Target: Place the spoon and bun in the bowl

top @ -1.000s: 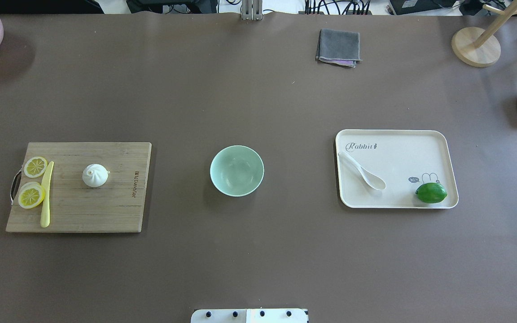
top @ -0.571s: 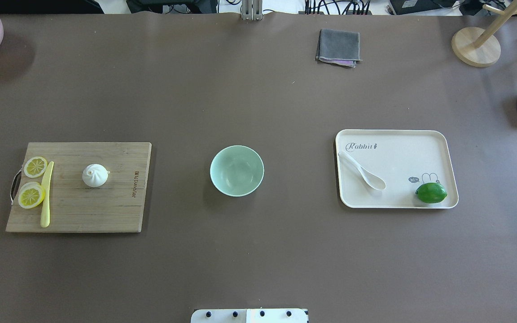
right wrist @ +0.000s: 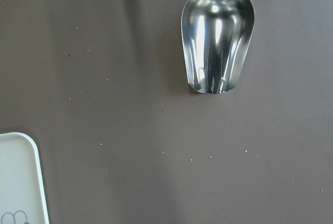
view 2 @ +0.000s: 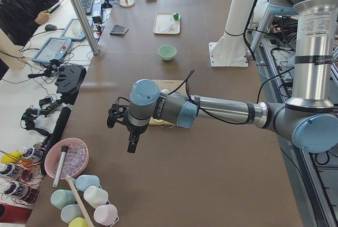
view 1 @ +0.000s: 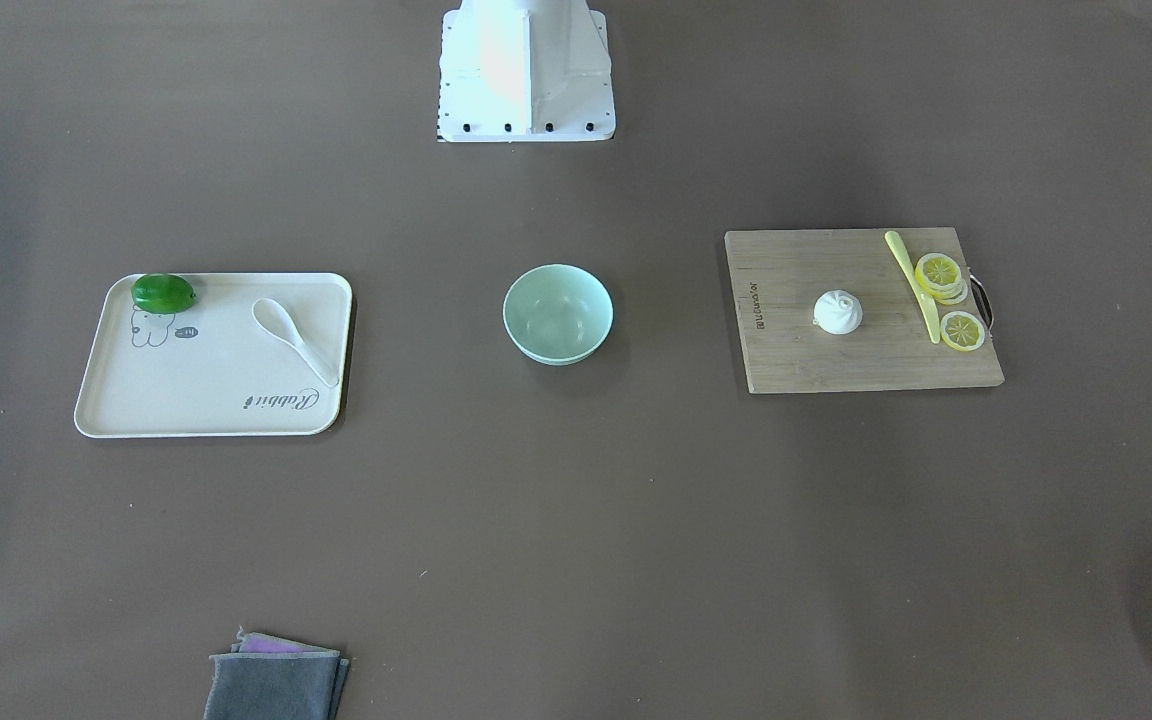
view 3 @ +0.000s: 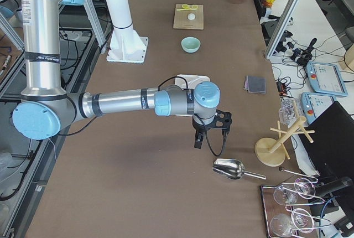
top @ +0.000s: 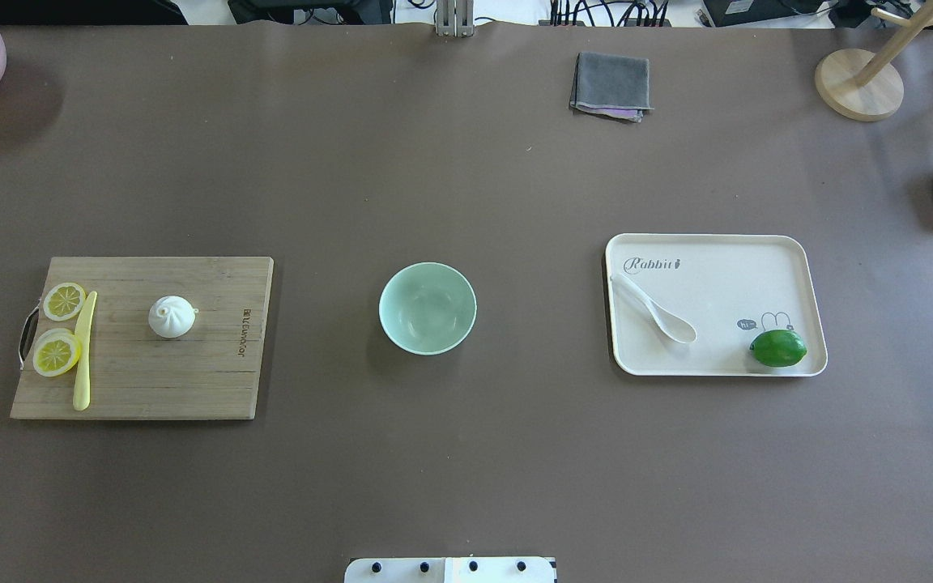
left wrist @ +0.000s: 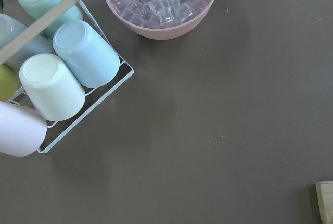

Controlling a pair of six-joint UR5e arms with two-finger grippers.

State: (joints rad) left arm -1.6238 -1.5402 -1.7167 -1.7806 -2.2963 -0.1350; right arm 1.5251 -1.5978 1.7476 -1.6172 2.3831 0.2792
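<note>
The white spoon (top: 654,308) lies on a cream tray (top: 798,259) at the right, but at the left in the front view (view 1: 296,340). The white bun (top: 172,316) sits on a wooden board (top: 191,380) at the left, but at the right in the front view (view 1: 838,312). The mint-green bowl (top: 428,308) stands empty between them (view 1: 557,313). My left gripper (view 2: 132,143) shows only in the exterior left view, over the table's left end beyond the board. My right gripper (view 3: 198,138) shows only in the exterior right view, between the tray and a metal scoop. I cannot tell whether either is open or shut.
Lemon slices (top: 57,354) and a yellow knife (top: 83,350) lie on the board. A lime (top: 777,347) sits on the tray. A grey cloth (top: 611,85), metal scoop (right wrist: 217,36), pink ice bowl (left wrist: 161,2), cup rack (left wrist: 52,73) and wooden stand (top: 859,85) ring the table.
</note>
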